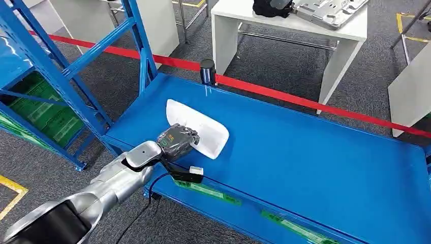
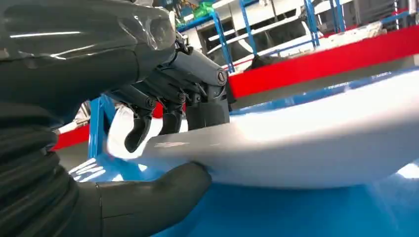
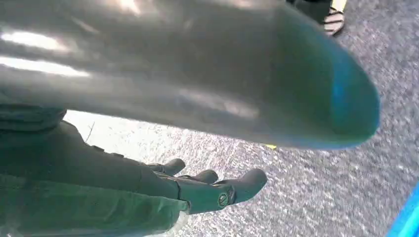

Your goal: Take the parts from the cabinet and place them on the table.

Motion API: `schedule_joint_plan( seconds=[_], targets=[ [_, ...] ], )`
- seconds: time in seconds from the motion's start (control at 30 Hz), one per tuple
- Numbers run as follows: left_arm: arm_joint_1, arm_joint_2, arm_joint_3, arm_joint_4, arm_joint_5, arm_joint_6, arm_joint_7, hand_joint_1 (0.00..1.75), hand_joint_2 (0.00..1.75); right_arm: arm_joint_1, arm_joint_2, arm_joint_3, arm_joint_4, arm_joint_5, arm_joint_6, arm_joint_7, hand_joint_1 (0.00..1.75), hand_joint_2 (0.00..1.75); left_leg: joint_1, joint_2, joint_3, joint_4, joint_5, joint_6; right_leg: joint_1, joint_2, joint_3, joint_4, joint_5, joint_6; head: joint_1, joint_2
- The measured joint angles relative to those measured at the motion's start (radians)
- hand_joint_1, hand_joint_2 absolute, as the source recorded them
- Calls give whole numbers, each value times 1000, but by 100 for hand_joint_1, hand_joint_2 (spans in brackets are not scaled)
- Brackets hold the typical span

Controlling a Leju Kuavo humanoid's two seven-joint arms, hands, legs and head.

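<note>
Head view: left hand [image 1: 178, 141] grips a flat, smooth white part [image 1: 206, 131] lying on the blue table [image 1: 315, 162].

The left hand [image 1: 178, 140] covers one edge of the flat white plastic part [image 1: 206, 129]. The blue surface [image 1: 330, 168] runs off the frame's right edge. The right hand [image 3: 212, 190] is blurred.

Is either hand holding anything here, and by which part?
The left hand grips the white part at its near edge, thumb beneath and fingers on top. The right hand holds nothing.
</note>
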Motion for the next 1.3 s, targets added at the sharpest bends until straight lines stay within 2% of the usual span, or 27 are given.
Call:
schedule_joint_plan(
  seconds=[0.03,0.07,0.1,0.13,0.17,0.23,0.27,0.3,0.37,0.43,0.47,0.5,0.53,0.57,0.6,0.7,0.73,0.8,0.87,0.9,1.03,1.07,1.1,1.2,1.23,1.27,1.3],
  targets=[
    [-1,0,0,-1,0,0,0,101,175,0,1,0,0,0,0,0,0,0,10,1,17,-29,19,6,8,0,-1,-2,1,4,2,0],
    [-2,-4,-1,-1,0,0,0,134,175,0,0,0,0,0,0,0,0,0,12,4,23,-44,29,-2,5,-3,-9,11,-4,4,3,0],
    [-2,-5,-2,-1,0,0,0,134,175,-1,-1,0,0,1,0,0,0,0,14,5,24,-51,35,8,6,-3,-34,64,-39,-3,5,0],
    [0,-6,-2,-1,0,0,0,126,175,-1,-2,0,0,1,0,0,0,0,14,5,21,-51,36,8,4,-3,-69,140,-73,-6,5,0],
    [4,-6,-3,-1,-2,0,0,96,175,1,-4,0,0,2,0,0,0,0,13,5,19,-51,36,8,1,-3,-104,216,-103,-6,3,0],
    [13,-5,-5,-1,-6,2,0,87,175,2,-6,0,0,2,0,0,0,0,14,5,15,-50,37,6,-1,-3,-139,295,-121,8,5,0],
    [18,-5,-5,0,-7,2,-2,84,175,2,-8,0,0,3,0,0,0,0,15,4,15,-49,37,4,-5,-4,-120,261,-105,19,4,0],
    [23,-4,-6,0,-9,3,-3,129,175,1,-10,0,0,4,0,0,0,0,18,4,14,-45,36,0,-9,-4,-82,191,-77,32,3,0],
    [27,-3,-6,0,-9,5,-5,133,175,0,-13,1,0,6,0,-1,0,0,21,3,4,-18,24,-17,-21,-11,12,9,-24,53,5,0],
    [26,-2,-5,-1,-9,13,-6,136,175,-2,-12,2,0,8,1,-3,0,0,15,-1,-12,1,15,-30,-12,-4,10,17,-29,21,0,0],
    [26,-2,-5,-3,-9,17,-8,108,175,-1,-13,4,1,9,1,-2,0,0,16,-2,-11,0,16,-32,-7,-4,9,17,-30,15,0,0],
    [26,-2,-5,-5,-9,20,-9,134,175,-1,-13,6,1,10,1,-2,0,0,20,-2,-10,-2,18,-35,-5,-4,9,17,-30,8,1,0],
    [26,-1,-3,-5,-8,21,-9,134,175,-1,-13,8,1,11,3,-2,0,0,22,-1,-11,1,15,-38,-12,-4,12,14,-26,0,2,0],
    [27,0,-2,-6,-7,22,-10,112,175,-1,-13,8,1,11,4,-2,0,0,24,-3,-15,15,3,-45,-14,-4,14,13,-25,-3,0,0],
    [27,1,-2,-9,-7,22,-12,136,175,-1,-15,9,1,11,4,-2,0,0,25,-3,-31,55,-25,-52,-14,-4,15,13,-26,-7,-4,0],
    [34,2,-1,-13,4,19,-19,136,175,1,-16,10,1,11,6,-2,0,0,33,-3,-136,279,-126,-64,-10,-4,13,14,-26,-9,-3,0],
    [37,2,-1,-15,6,18,-22,164,175,2,-17,11,1,11,8,-2,0,0,33,-3,-155,313,-127,-63,-9,-4,13,14,-26,-9,-3,0],
    [38,2,0,-25,14,11,-29,175,175,1,-18,14,1,11,10,-2,0,0,32,-4,-121,238,-71,-55,-6,-2,15,14,-26,-9,-3,0],
    [33,4,7,-41,29,5,-38,175,175,1,-17,15,1,11,12,-2,0,0,26,-9,-31,55,14,-29,-3,1,19,12,-27,-8,-3,0],
    [30,8,10,-50,34,1,-42,175,175,1,-9,16,-1,11,14,-2,0,0,19,-9,-8,9,8,-17,-5,1,18,13,-26,-7,0,0],
    [33,12,9,-89,47,-11,-56,175,175,0,-13,18,0,16,14,-1,0,0,7,-3,-9,-7,17,-8,-4,-1,17,-1,-18,9,-2,0],
    [35,12,9,-104,49,-13,-58,175,175,-1,-14,18,0,17,15,-1,0,0,24,0,7,-36,34,-8,-3,-2,9,9,-23,10,0,0],
    [35,15,8,-114,54,-18,-61,175,175,0,-16,18,0,18,15,-1,0,0,19,1,13,-48,39,-1,0,-4,-4,35,-40,6,0,0],
    [44,15,6,-135,66,-27,-71,175,175,1,-21,19,0,19,15,0,0,0,16,1,7,-47,41,2,-1,-4,-111,254,-127,-1,3,0],
    [49,15,4,-140,71,-31,-76,175,175,2,-23,19,0,19,15,1,0,0,16,0,6,-46,41,2,-1,-4,-133,297,-135,5,3,0],
    [54,15,1,-145,79,-34,-82,175,175,3,-24,19,0,19,15,1,0,0,16,0,6,-44,41,1,-3,-5,-132,290,-125,14,3,0],
    [55,16,-2,-151,85,-36,-88,175,175,4,-27,19,0,19,15,1,0,0,17,-1,5,-42,39,0,-6,-5,-107,236,-97,26,2,0]
  ],
)
